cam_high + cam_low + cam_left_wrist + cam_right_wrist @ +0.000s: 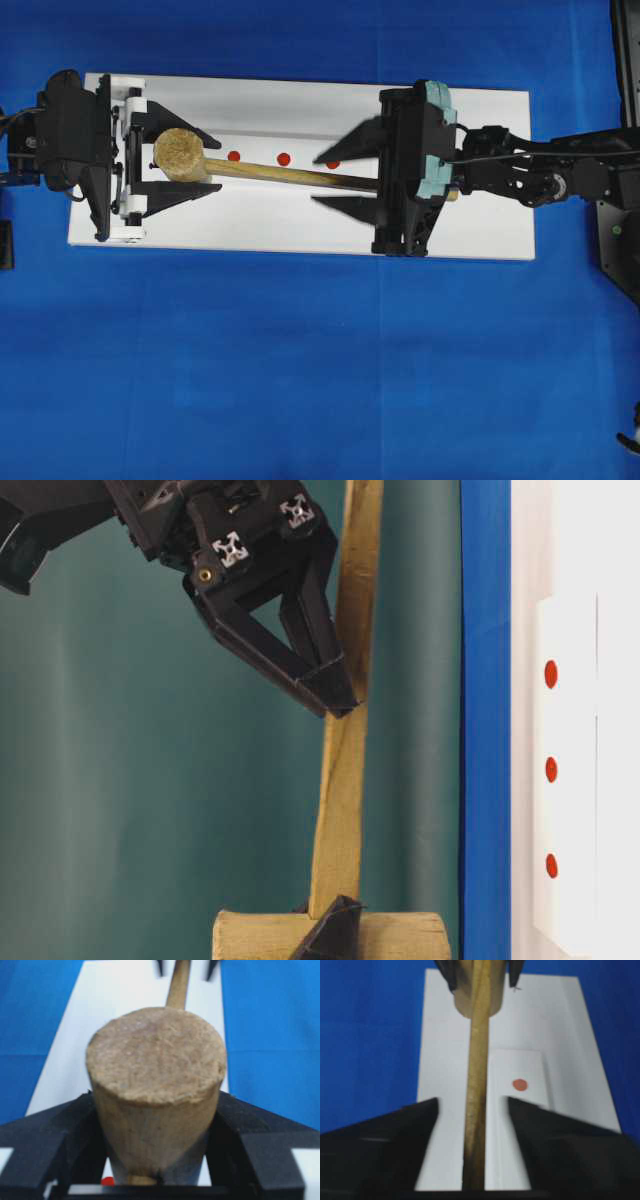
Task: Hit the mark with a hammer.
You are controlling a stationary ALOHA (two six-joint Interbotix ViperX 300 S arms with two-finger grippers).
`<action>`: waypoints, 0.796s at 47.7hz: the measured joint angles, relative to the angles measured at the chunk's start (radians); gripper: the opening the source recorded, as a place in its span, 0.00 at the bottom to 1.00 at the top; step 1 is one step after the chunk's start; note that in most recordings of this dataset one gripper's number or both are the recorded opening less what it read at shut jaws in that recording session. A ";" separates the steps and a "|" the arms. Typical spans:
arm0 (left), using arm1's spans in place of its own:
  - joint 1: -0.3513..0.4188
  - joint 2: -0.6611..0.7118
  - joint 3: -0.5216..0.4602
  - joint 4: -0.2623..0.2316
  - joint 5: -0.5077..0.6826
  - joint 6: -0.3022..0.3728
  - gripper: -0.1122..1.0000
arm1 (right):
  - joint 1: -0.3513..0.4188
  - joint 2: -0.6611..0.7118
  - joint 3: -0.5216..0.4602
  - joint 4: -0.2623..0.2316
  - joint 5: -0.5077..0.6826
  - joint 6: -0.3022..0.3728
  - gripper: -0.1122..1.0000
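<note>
From overhead I see a blue cloth (pixel 300 380) covering the table, with a long white board (pixel 260 225) lying across it. My two arms reach in level from opposite ends of that board, facing each other.

The right gripper (pixel 335 180) comes in from the right; its jaws stand wide, one on each side of the hammer's handle with clear gaps. The right wrist view confirms it: the handle runs up the middle between the two black fingers (pixel 385 1145), touching neither.

The left gripper (pixel 205 165) reaches from the left, and its jaws are closed at a middling width on the head of the hammer (pixel 250 170). The left wrist view shows the thick head wedged between both fingers (pixel 55 1145), its round end face toward the camera.

The hammer lies along the board's length, head left, handle right.

Three red marks (pixel 283 158) sit in a row just beyond the handle. The table-level view shows them on a raised white strip (pixel 570 780), which overhead barely shows.
</note>
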 measured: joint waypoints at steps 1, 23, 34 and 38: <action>0.000 0.002 -0.002 0.002 0.000 0.000 0.50 | 0.000 -0.002 0.000 -0.002 0.000 -0.002 0.76; 0.000 0.000 -0.020 -0.009 0.051 -0.210 0.50 | 0.000 -0.006 0.000 -0.006 -0.003 -0.064 0.92; -0.015 0.000 -0.055 -0.011 0.115 -0.568 0.50 | 0.000 -0.006 0.000 -0.008 -0.025 -0.156 0.92; -0.038 0.002 -0.063 -0.011 0.115 -0.721 0.51 | 0.000 -0.006 0.000 -0.009 -0.037 -0.179 0.92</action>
